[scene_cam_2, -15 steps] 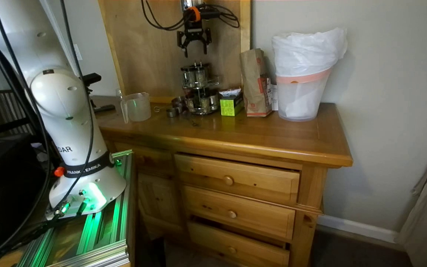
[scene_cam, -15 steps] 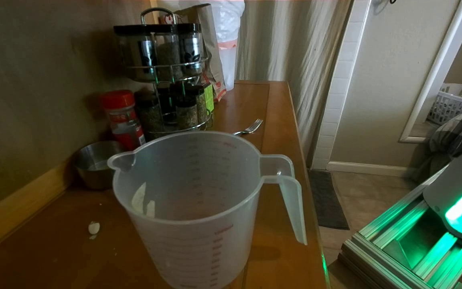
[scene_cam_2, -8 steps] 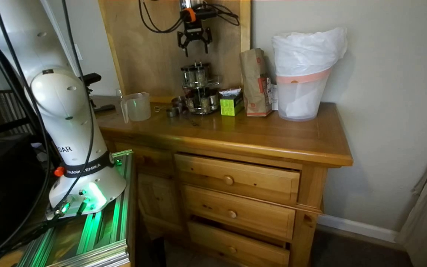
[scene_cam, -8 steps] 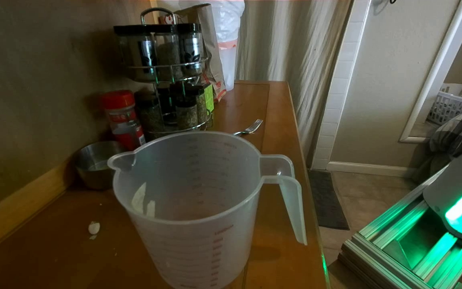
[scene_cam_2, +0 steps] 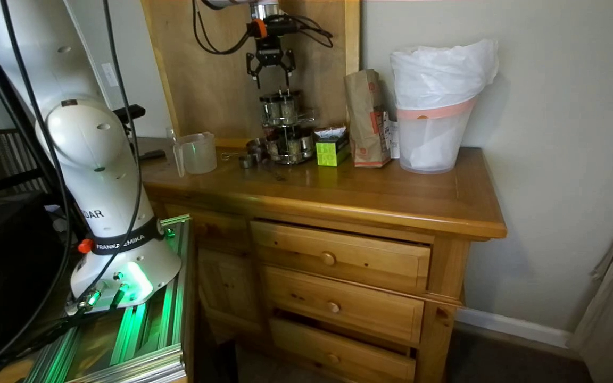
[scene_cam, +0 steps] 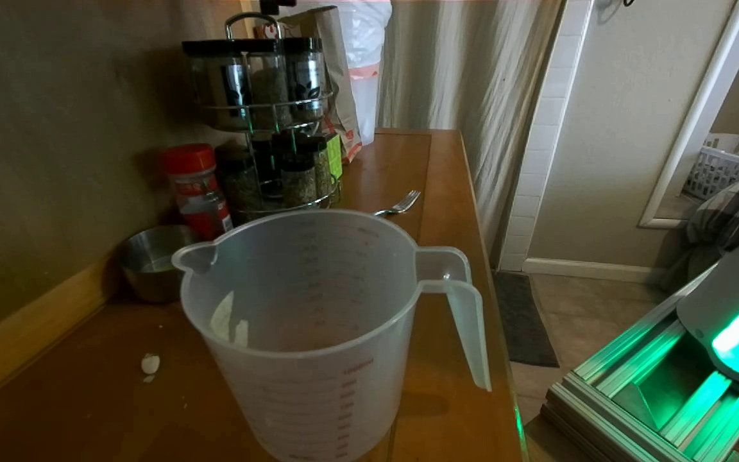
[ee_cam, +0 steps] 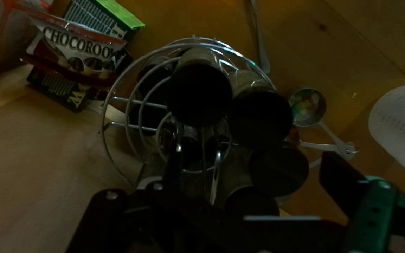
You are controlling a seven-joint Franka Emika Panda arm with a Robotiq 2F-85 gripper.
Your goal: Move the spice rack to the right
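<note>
The spice rack [scene_cam_2: 285, 127] is a round two-tier wire carousel of glass jars with dark lids and a wire loop handle on top. It stands upright on the wooden cabinet against the back panel, and shows in both exterior views [scene_cam: 267, 83]. My gripper [scene_cam_2: 273, 85] is open and empty just above the rack's top, slightly to its left in that view. In an exterior view only a dark piece of it shows at the top edge. In the dim wrist view the open fingers [ee_cam: 251, 163] are spread over the rack [ee_cam: 199, 95], the left finger near its handle.
A green box [scene_cam_2: 329, 151], a paper bag [scene_cam_2: 367, 119] and a lined bin [scene_cam_2: 429, 133] stand right of the rack. A measuring jug [scene_cam: 305, 385], metal cup [scene_cam: 156, 263], red-lidded jar [scene_cam: 190, 183] and fork [scene_cam: 401, 204] are nearby. Measuring spoons [ee_cam: 329, 137] lie beside the rack.
My gripper has come down and shifted a little left in an exterior view, nearer the rack's top. A dark piece of it now shows above the rack's handle. The rack has not moved.
</note>
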